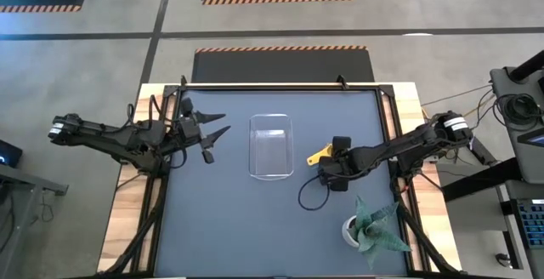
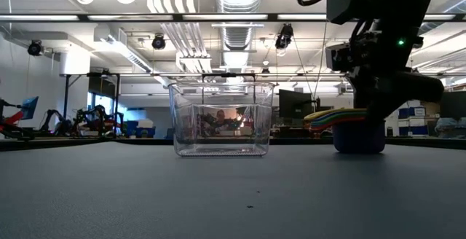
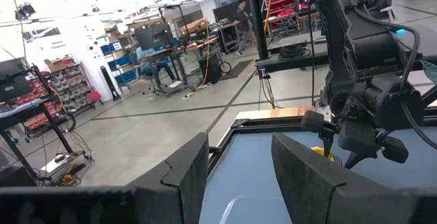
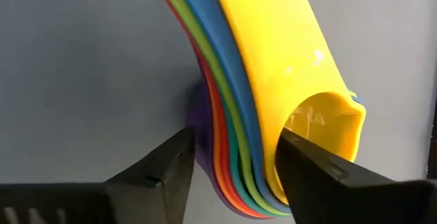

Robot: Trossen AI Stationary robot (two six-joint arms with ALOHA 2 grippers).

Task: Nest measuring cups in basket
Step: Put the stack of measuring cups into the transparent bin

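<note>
Right now my right gripper (image 4: 232,176) straddles the nested measuring cups (image 4: 273,80), jaws partly open, grip unconfirmed. Stack sits right of the basket (image 1: 271,146). Left gripper (image 1: 214,132) waits open, left of it.

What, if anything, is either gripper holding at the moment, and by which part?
Nothing is firmly held yet. The right gripper has its fingers open astride the stacked measuring cups, near where the handles meet the bowls. The left gripper is empty.

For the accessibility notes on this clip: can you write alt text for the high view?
Seen from above, the right gripper sits over a stack of measuring cups on a dark table, just right of an empty clear basket. The left gripper waits open at the left; a potted plant stands near the front right.
</note>
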